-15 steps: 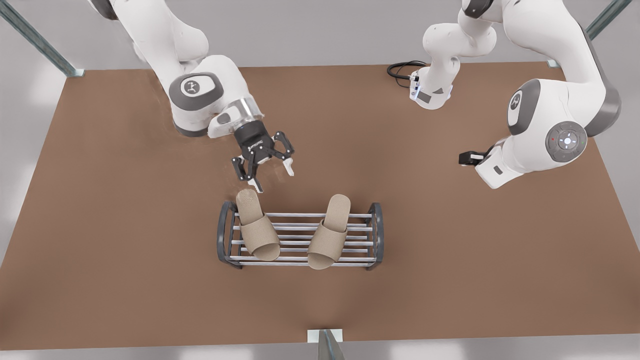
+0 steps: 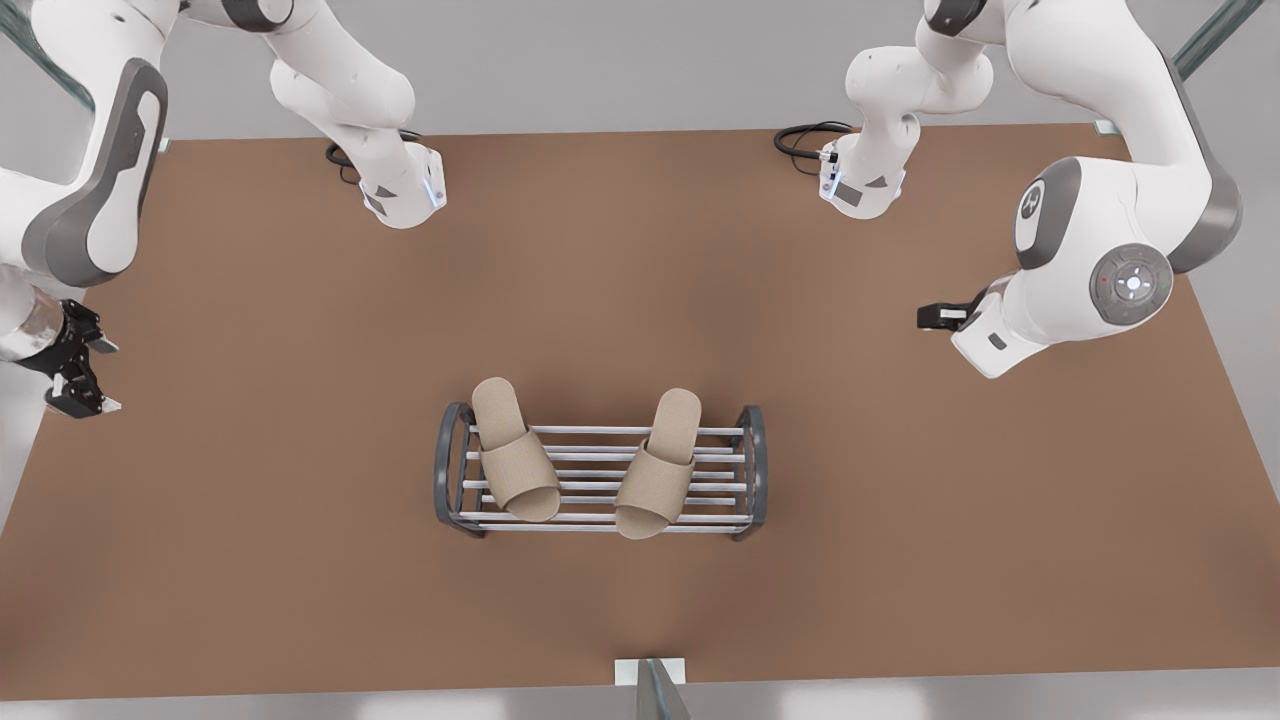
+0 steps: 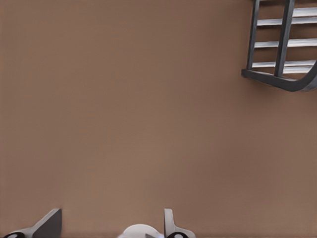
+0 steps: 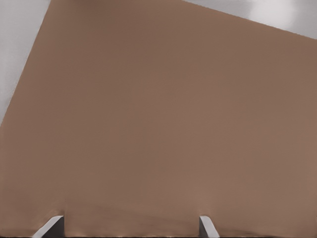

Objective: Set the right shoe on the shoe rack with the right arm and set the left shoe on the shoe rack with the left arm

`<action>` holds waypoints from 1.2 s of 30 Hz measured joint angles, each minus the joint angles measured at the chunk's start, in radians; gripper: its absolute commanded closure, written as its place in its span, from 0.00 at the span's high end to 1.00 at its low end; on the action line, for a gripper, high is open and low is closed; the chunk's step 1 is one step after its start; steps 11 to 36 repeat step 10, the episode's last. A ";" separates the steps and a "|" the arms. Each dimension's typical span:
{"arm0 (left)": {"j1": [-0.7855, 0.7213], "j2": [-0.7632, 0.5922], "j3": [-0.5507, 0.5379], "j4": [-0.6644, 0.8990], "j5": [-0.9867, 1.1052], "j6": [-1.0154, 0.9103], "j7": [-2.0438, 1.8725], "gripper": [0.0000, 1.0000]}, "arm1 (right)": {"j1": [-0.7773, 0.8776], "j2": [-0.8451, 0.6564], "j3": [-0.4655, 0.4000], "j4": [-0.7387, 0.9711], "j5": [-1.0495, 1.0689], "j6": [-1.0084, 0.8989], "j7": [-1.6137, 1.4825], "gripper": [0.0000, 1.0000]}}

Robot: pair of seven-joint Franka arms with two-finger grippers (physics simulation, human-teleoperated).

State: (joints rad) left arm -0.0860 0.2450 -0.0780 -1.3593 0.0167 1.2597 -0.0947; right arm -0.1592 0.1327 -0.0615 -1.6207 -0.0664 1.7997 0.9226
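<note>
I see both sets of fingers spread apart and gripping nothing. The left gripper (image 2: pixel 82 375) hovers at the front view's left edge of the brown surface (image 2: pixel 900 520), well apart from the shoe rack (image 2: pixel 750 470). The right gripper (image 4: pixel 131 227) waits over bare surface. The two beige slippers lie on the rack's bars, one (image 2: pixel 512 462) toward its left end, one (image 2: pixel 660 465) right of centre.

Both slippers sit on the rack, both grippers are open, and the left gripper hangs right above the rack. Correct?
Not quite: in the front view the left gripper hangs at the table's far left edge, well away from the shoe rack. The rest holds.
</note>
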 measured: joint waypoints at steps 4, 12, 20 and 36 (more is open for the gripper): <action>0.002 0.010 -0.007 0.005 0.002 -0.001 -0.010 1.00 | 0.124 0.199 0.042 0.293 0.033 -0.120 -0.182 1.00; 0.000 0.021 -0.015 0.006 0.003 -0.001 -0.024 1.00 | 0.085 0.215 0.050 0.312 0.040 -0.123 -0.504 1.00; 0.000 0.021 -0.015 0.006 0.003 -0.001 -0.024 1.00 | 0.085 0.215 0.050 0.312 0.040 -0.123 -0.504 1.00; 0.000 0.021 -0.015 0.006 0.003 -0.001 -0.024 1.00 | 0.085 0.215 0.050 0.312 0.040 -0.123 -0.504 1.00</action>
